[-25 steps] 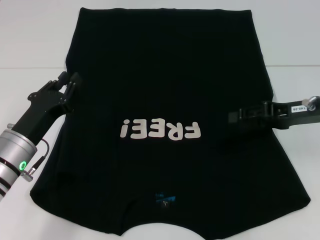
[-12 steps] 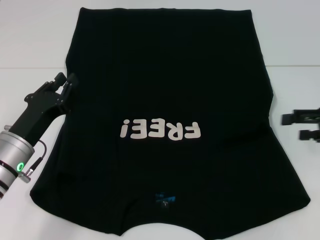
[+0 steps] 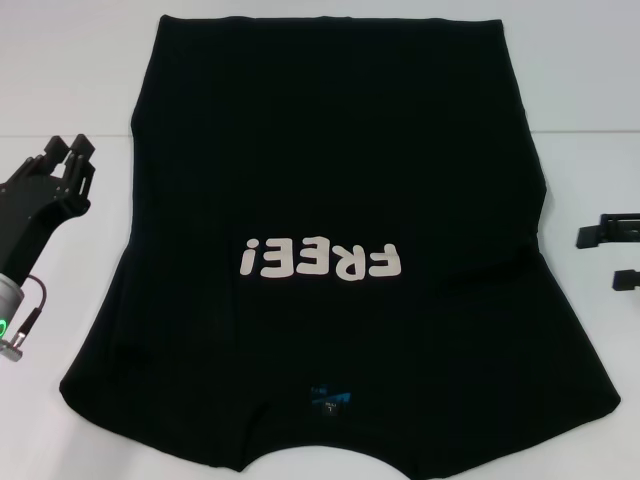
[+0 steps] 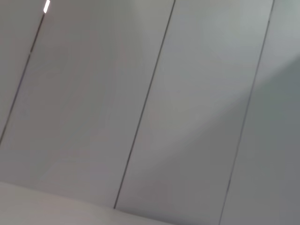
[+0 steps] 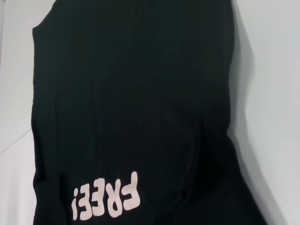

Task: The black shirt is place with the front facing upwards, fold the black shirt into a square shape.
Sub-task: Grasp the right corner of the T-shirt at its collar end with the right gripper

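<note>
— how far along is it?
— barely started, i'd say. the black shirt [image 3: 335, 240] lies flat on the white counter [image 3: 580, 90], print side up, neck label nearest the robot, sleeves out, no fold that i can see.
— and the claws?
— the left claw [image 3: 68, 160] sits off the shirt's left edge, its fingers close together, gripping nothing. the right claw [image 3: 605, 255] is at the right edge, prongs apart, empty too.
— so every fold is left?
— looks that way.
</note>
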Robot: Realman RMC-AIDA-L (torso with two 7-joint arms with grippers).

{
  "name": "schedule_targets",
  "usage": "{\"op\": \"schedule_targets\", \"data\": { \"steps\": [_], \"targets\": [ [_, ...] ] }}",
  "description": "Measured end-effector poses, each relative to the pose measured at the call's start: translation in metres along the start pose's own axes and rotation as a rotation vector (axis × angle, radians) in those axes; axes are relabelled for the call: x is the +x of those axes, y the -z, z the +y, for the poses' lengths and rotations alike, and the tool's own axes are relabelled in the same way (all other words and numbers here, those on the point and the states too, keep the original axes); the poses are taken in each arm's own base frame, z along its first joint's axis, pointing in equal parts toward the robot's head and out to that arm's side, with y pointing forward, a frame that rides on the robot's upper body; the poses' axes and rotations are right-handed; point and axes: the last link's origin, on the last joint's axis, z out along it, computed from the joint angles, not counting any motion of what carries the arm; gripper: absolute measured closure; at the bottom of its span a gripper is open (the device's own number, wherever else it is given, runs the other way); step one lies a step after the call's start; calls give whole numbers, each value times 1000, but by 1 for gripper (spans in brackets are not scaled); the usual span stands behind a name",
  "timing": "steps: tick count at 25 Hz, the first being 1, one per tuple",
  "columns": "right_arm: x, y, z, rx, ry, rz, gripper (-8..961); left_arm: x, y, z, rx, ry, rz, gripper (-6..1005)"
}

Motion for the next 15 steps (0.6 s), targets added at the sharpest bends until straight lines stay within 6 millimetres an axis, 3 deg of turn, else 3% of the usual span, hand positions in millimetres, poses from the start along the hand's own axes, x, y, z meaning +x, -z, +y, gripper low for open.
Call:
{"op": "schedule_targets", "data": {
  "steps": [6,15],
  "targets": [
    [-6,-20,14,19,29,-6,9,-1,0,0,4,-27,0,693],
    [-4,-53,18,62,76,-18,9,-3,1,1,9,-27,-4,694]
  ]
}}
